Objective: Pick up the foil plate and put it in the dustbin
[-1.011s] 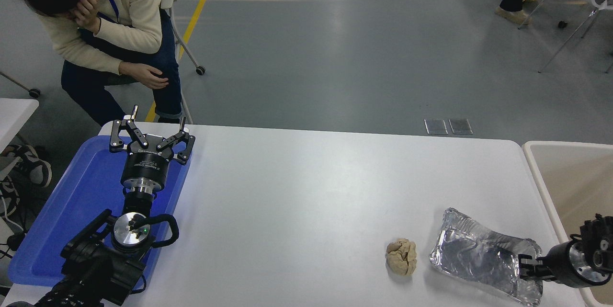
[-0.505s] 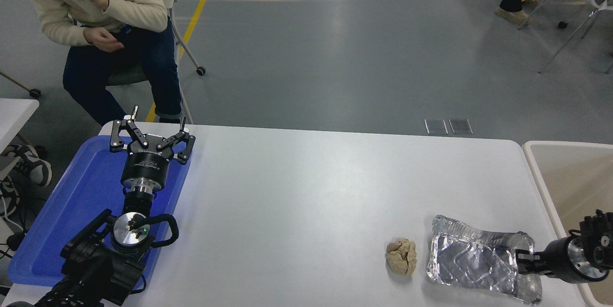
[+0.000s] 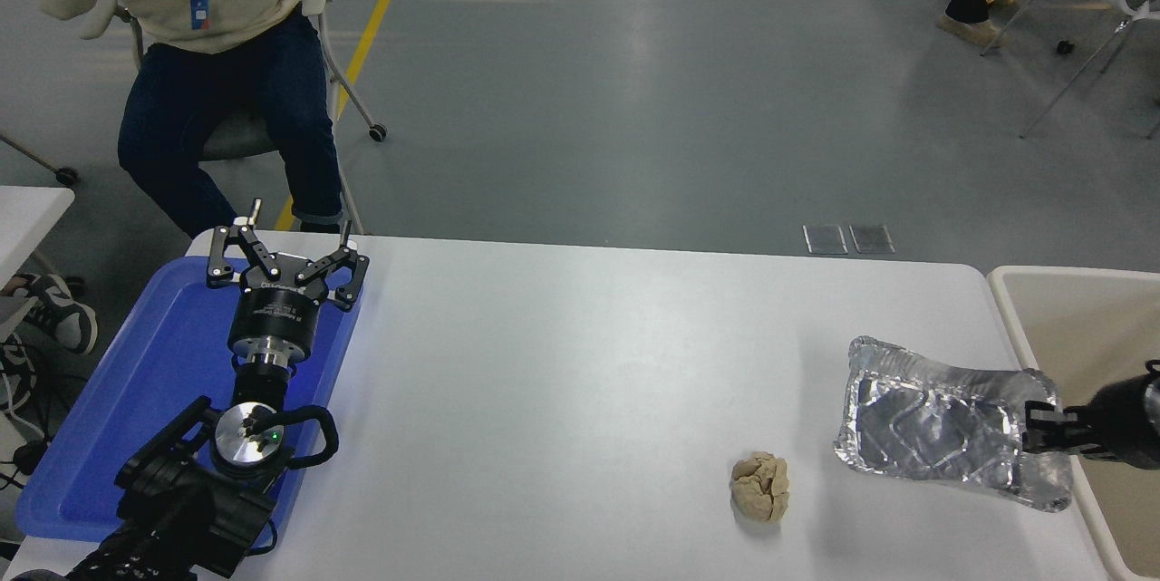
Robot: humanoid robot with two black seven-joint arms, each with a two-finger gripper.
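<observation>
The foil plate (image 3: 942, 422) is a shiny silver tray with a wrinkled rim, held off the table near its right edge. My right gripper (image 3: 1038, 427) comes in from the right edge and is shut on the plate's right rim. The dustbin (image 3: 1015, 309) is a pale beige bin with a thick cream rim, just right of the table; the plate's right end reaches its rim. My left gripper (image 3: 288, 256) is parked open over the blue tray at the left.
A small beige wrinkly lump (image 3: 760, 486) lies on the table left of the plate. A blue tray (image 3: 136, 400) lies at the left under the left arm. A person (image 3: 217, 46) sits on a chair beyond the far left corner.
My right gripper has lifted the foil plate and carried it up and to the right, toward the dustbin. The person at the far left has sat up straight.
</observation>
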